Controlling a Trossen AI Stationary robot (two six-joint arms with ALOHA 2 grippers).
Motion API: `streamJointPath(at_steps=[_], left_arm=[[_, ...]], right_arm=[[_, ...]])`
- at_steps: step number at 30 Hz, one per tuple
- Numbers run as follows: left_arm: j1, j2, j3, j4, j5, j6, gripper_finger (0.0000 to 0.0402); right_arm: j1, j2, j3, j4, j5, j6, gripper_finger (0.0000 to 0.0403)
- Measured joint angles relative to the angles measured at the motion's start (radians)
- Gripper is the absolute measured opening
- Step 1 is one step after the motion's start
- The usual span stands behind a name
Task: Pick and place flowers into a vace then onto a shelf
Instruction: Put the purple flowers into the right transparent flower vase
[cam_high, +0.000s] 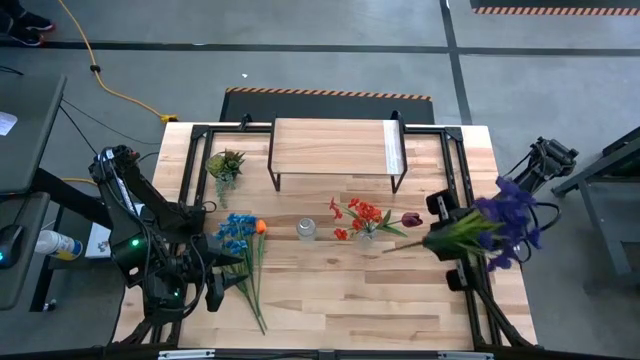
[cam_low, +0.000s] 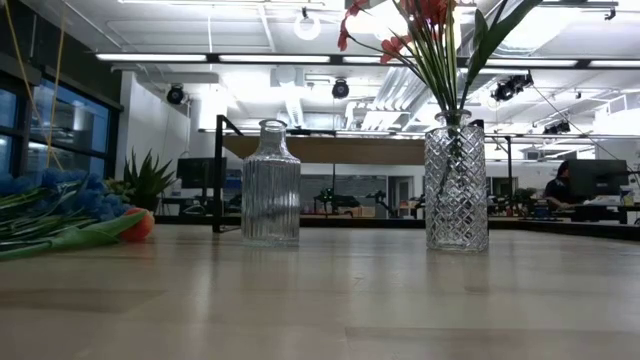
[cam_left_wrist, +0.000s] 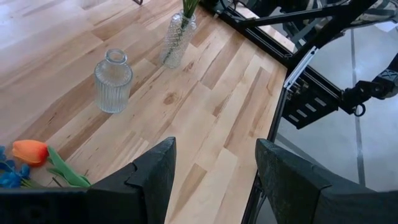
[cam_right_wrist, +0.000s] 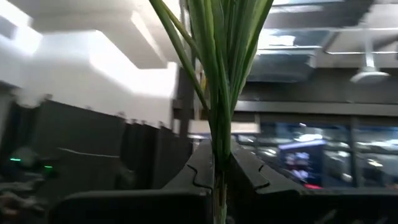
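A bunch of purple-blue flowers (cam_high: 505, 222) with green stems is lifted above the table's right side, and my right gripper (cam_high: 440, 238) is shut on it. A diamond-cut vase (cam_low: 456, 185) at mid-table holds red flowers (cam_high: 362, 214) and a dark maroon bloom (cam_high: 411, 219). To its left stands a ribbed glass vase (cam_high: 306, 229) with nothing in it. Blue flowers with one orange bloom (cam_high: 240, 238) lie flat on the table at the left. Just beside them my left gripper (cam_left_wrist: 214, 180) hovers open, with nothing between its fingers. The shelf (cam_high: 335, 148) stands at the far middle. My right gripper pinches the bunch's green stems (cam_right_wrist: 219, 163) between its two fingers (cam_right_wrist: 249, 171), several stems together. The stems rise out past the fingers, and the bunch is clear of the table. Its blooms point toward the table's right edge, its stem ends toward the vases.
A small spiky potted plant (cam_high: 225, 165) stands at the far left beside the shelf. A black metal frame (cam_high: 455, 160) runs along the table's sides. The near half of the table (cam_high: 350, 300) is bare wood to the right of the blue flowers.
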Motion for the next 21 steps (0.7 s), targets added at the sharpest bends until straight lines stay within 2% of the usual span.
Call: streamJointPath(at_steps=[5,13,16,21], left_arm=[[0.000,0.000,0.000,0.000,-0.002,0.000,0.0253],[0.000,0.000,0.000,0.000,-0.015,0.000,0.0253],[0.000,0.000,0.000,0.000,-0.022,0.000,0.0253],[0.000,0.000,0.000,0.000,-0.026,0.000,0.0253]], right_arm=[[0.000,0.000,0.081,-0.093,0.121,-0.053,0.0010],[-0.001,0.028,0.312,-0.455,0.260,-0.095,0.0010],[-0.001,0.052,0.397,-0.590,0.286,-0.077,0.0010],[-0.001,0.094,0.510,-0.789,0.415,0.002,0.0010]])
